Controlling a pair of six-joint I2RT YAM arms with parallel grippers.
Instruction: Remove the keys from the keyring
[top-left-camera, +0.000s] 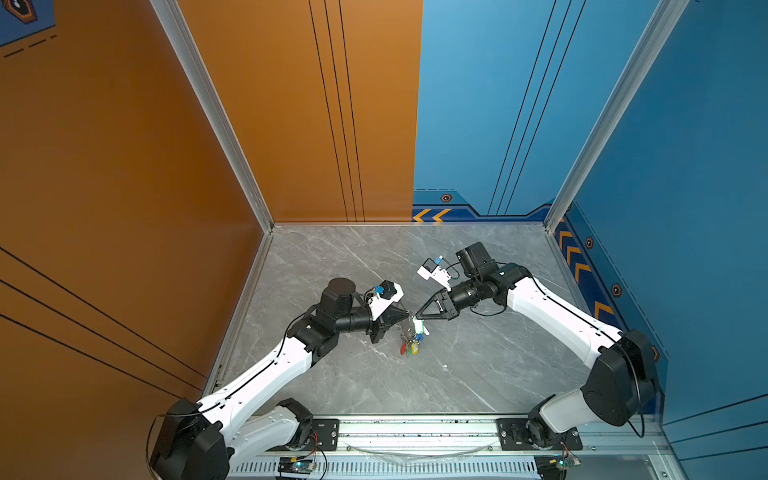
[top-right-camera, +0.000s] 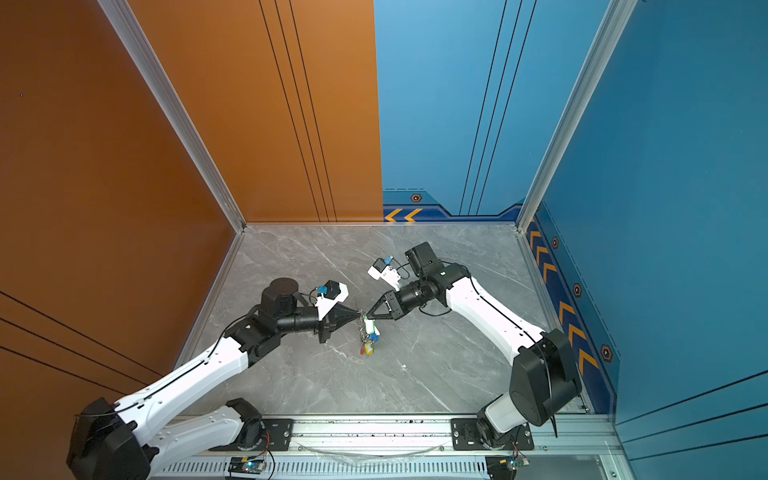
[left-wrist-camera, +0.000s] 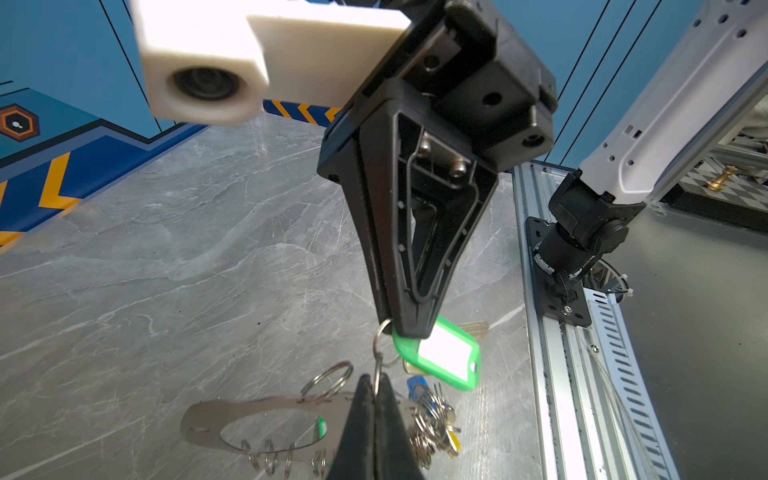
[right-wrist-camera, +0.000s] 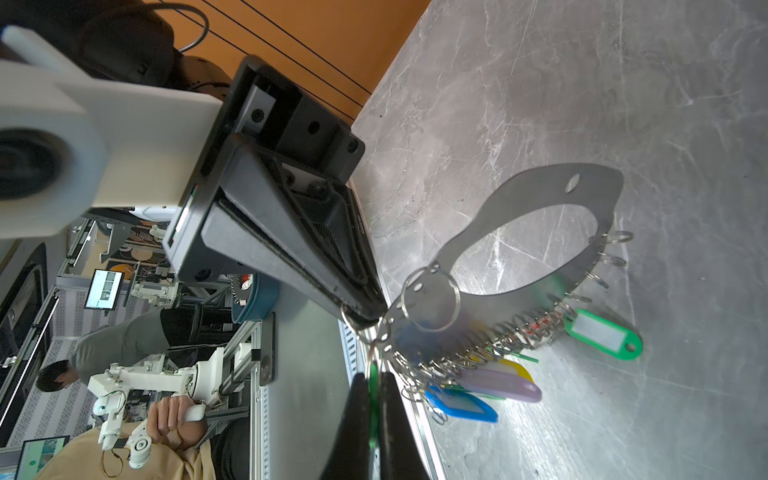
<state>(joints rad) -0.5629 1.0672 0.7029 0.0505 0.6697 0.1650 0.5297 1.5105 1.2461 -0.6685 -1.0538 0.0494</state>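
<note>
The keyring (right-wrist-camera: 519, 191), a flat grey oval plate with small silver rings along its edge, hangs between my two grippers above the marble table. Keys with blue (right-wrist-camera: 461, 405), pale purple-pink (right-wrist-camera: 503, 384), yellow and green (right-wrist-camera: 602, 334) tags dangle from it, a bunch (top-left-camera: 409, 343) (top-right-camera: 368, 343) in both top views. My left gripper (left-wrist-camera: 376, 384) (top-left-camera: 409, 316) is shut on a small silver ring (left-wrist-camera: 377, 359) at the plate's end. My right gripper (right-wrist-camera: 374, 380) (top-left-camera: 417, 319) is shut on a green tag (left-wrist-camera: 449, 357) linked to that ring. The two tips nearly touch.
The grey marble table (top-left-camera: 374, 257) is walled in orange on the left and blue behind and to the right. An aluminium rail (top-left-camera: 415, 428) with both arm bases runs along the front edge. A small white speck (top-left-camera: 444, 366) lies near the keys.
</note>
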